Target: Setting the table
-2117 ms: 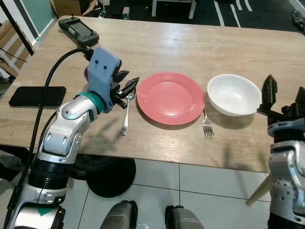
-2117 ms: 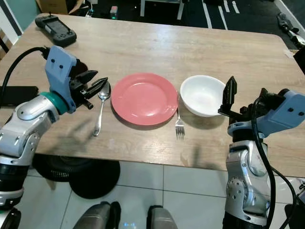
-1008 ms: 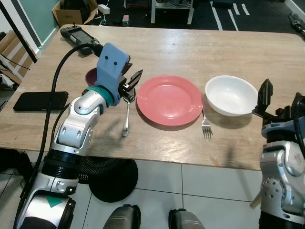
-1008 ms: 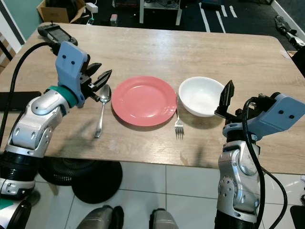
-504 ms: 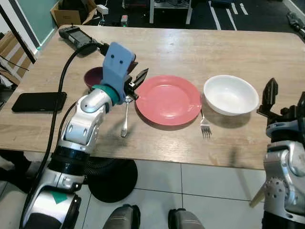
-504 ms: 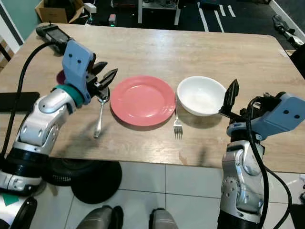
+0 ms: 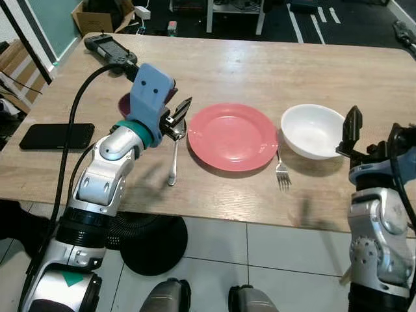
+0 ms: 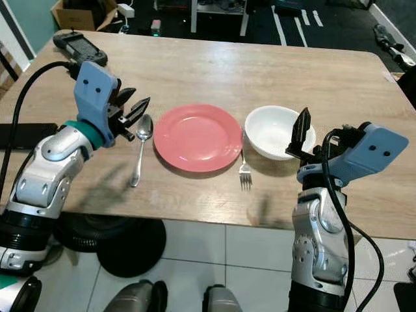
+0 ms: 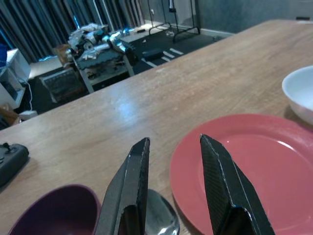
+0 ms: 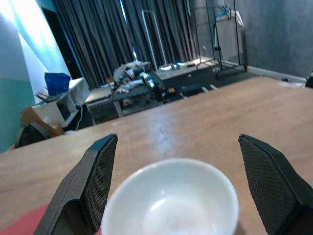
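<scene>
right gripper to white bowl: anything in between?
Nothing visible. The right gripper hovers open at the near right rim of the white bowl, and its wrist view looks straight at the bowl between the spread fingers. The fork lies off to the left, beside the red plate.

The left gripper point(image 7: 180, 117) and its blue mount cover most of the purple cup point(image 7: 125, 103) — just a sliver of rim shows in the eye views, and the left wrist view cuts the cup point(image 9: 51, 215) off at its edge. The spoon point(image 9: 159, 220) is clipped there too, its handle out of frame. The right gripper point(image 8: 305, 140) hides part of the white bowl's point(image 8: 273, 133) near rim.
</scene>
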Robot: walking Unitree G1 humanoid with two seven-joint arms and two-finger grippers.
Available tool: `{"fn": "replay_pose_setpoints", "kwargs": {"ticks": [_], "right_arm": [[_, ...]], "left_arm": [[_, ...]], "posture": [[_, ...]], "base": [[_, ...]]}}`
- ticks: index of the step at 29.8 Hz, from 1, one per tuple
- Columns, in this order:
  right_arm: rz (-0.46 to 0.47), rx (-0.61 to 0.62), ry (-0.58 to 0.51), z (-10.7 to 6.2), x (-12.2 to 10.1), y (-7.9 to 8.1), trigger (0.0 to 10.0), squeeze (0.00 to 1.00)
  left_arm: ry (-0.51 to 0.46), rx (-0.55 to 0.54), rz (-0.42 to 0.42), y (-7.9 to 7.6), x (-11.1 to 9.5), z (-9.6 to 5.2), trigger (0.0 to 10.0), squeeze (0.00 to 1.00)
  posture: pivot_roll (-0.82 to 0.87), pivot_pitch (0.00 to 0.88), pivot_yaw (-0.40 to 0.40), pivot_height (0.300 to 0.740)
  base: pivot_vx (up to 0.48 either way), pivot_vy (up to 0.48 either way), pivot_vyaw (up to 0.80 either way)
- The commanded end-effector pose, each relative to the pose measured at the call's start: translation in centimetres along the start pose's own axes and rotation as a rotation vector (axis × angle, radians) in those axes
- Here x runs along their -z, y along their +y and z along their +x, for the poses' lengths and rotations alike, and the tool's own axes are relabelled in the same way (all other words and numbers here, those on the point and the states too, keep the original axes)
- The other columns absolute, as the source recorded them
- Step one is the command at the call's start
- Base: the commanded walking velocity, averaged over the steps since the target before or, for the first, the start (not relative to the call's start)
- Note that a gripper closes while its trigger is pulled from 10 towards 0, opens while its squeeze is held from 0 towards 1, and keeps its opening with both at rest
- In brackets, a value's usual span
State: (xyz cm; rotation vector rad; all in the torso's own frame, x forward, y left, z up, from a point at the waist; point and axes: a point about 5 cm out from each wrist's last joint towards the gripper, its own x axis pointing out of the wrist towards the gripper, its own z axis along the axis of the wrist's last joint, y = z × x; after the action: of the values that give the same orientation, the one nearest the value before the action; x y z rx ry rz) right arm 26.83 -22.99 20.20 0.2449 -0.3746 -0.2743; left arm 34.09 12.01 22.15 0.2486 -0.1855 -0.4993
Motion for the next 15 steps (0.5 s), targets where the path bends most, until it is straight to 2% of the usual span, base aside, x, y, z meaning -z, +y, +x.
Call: {"fn": "replay_pose_setpoints", "kwargs": {"ticks": [1,9,15], "right_arm": [[-0.006,-0.002,-0.003,0.13,0.02,-0.07,10.0,0.0],[-0.006,-0.019,-0.009,0.62,-0.02,0.08,10.0,0.0],[-0.007,-0.019,-0.03,0.84,-0.55,0.28,10.0,0.0]], "left_arm": [[0.0,-0.004,0.011,0.05,-0.01,0.14,10.0,0.0],[-0.024,-0.031,-0.012,0.33,-0.18,0.1,10.0,0.0],[-0.047,-0.018,-0.013,0.07,-0.63,0.99,10.0,0.0]], "posture": [[0.09,0.0,0.042,0.74],[0.1,0.0,0.027,0.74],[0.06,0.0,0.039,0.74]], "base": [[0.0,0.0,0.0],[0.0,0.0,0.0],[0.0,0.0,0.0]]}}
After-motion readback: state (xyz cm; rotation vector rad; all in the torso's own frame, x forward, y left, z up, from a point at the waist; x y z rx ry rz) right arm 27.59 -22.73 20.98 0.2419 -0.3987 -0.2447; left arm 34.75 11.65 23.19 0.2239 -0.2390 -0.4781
